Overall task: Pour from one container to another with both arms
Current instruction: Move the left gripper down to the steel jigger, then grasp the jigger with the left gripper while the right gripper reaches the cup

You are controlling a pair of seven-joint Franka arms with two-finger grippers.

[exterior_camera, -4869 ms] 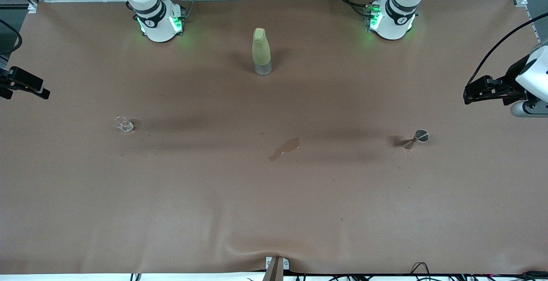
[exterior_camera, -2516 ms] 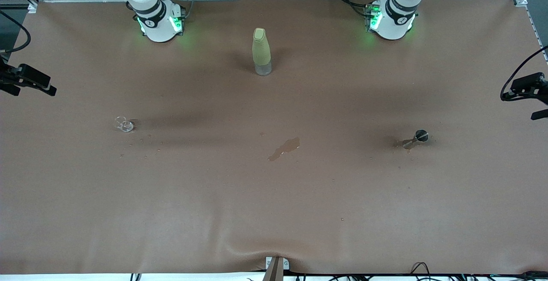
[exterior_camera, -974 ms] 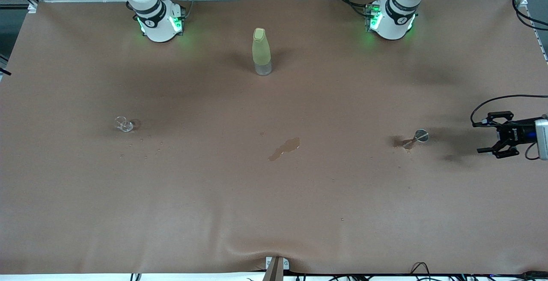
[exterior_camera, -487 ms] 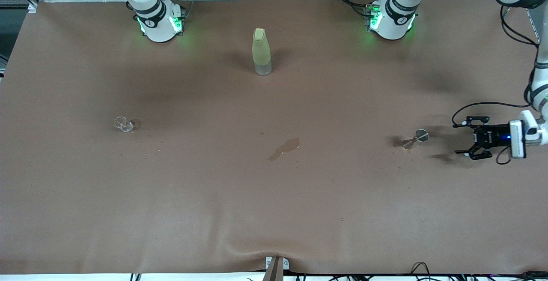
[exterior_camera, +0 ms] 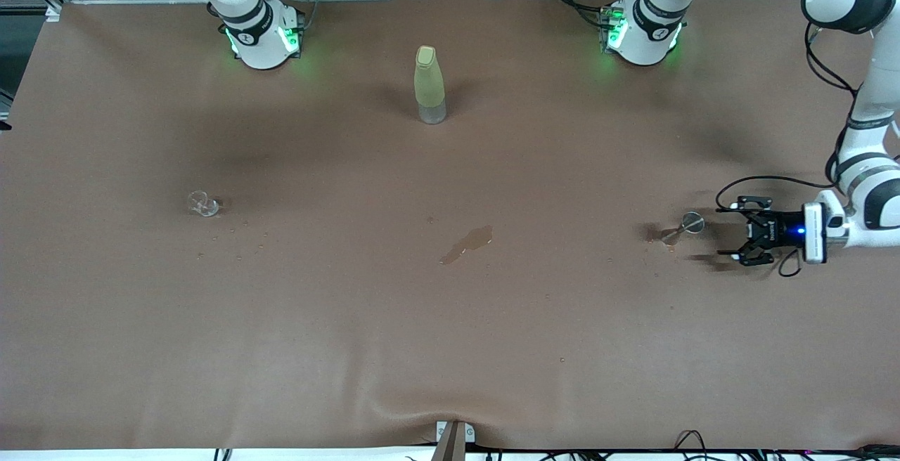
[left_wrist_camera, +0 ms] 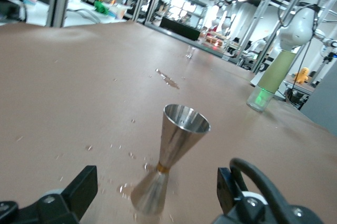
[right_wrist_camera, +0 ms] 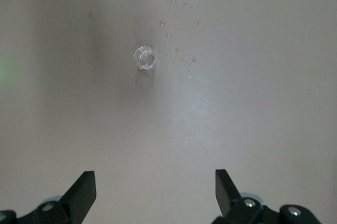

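1. At mid-left of the front frame, the clear tumbler [exterior_camera: 203,204] is standing on the brown surface [exterior_camera: 351,320], droplets [exterior_camera: 239,236] around it.
2. High up, off to the left of it, the right gripper [right_wrist_camera: 152,192] is hovering, fingers spread.
3. At upper centre, the yellow-green bottle [exterior_camera: 429,85] is standing; a spill [exterior_camera: 467,243] is lying lower down.
4. At mid-right, the stemmed cup [exterior_camera: 685,227] is standing upright.
5. Just beside it, the left gripper [exterior_camera: 738,230] is hanging low, fingers spread and empty.

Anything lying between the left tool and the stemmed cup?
No: bare tablecloth separates the open left tool from the stemmed cup, as the front view shows.
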